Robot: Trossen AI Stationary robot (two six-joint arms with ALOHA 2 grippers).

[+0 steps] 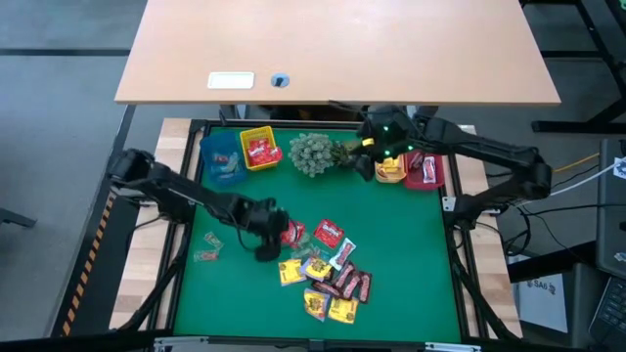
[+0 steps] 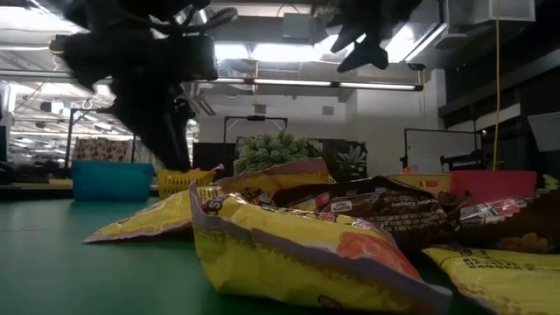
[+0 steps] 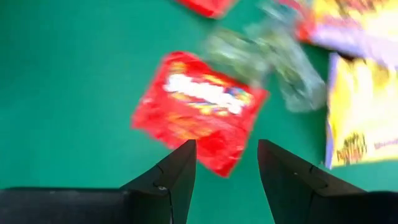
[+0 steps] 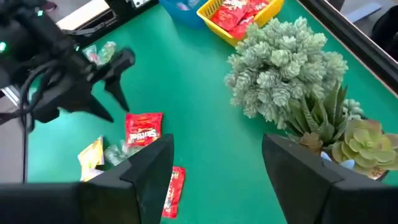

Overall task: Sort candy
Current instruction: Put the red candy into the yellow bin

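From above, your left gripper (image 1: 269, 235) hovers open beside the candy pile (image 1: 328, 274) mid-mat; your right gripper (image 1: 377, 161) hangs open by the plant (image 1: 315, 152). The left wrist view shows a red packet (image 3: 199, 109) just ahead of the spread fingers (image 3: 177, 171).

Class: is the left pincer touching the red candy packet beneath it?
Apart. The right wrist view shows the left pincer, fingers open, hanging above the red packet with green mat visible between them.

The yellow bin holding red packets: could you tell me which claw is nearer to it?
Left. The left claw hovers over the candy pile, in front of the yellow bin; the right claw sits farther off, beyond the plant cluster.
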